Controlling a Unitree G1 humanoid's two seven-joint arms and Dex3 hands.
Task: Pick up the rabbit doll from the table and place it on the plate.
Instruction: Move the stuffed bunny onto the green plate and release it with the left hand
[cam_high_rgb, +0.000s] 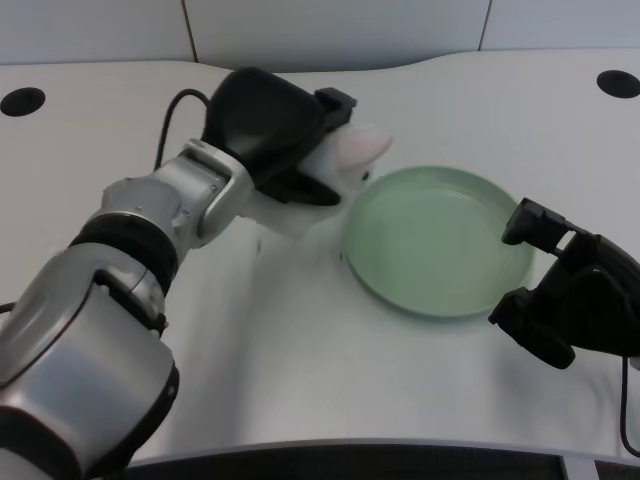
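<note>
Still, no legible writing: rabbit doll (345, 165) in left hand (272, 135), beside plate (437, 240).

A white rabbit doll (335, 170) with pink ears is seen, held by a black left hand (272, 135) on a silver forearm; the plate (440, 240) is plain pale green, the counter (300, 360) white.

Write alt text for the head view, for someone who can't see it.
A robot's left hand holds a white rabbit doll with pink ears beside the left rim of an empty green plate on a white table. Its right hand rests at the plate's right edge.
</note>
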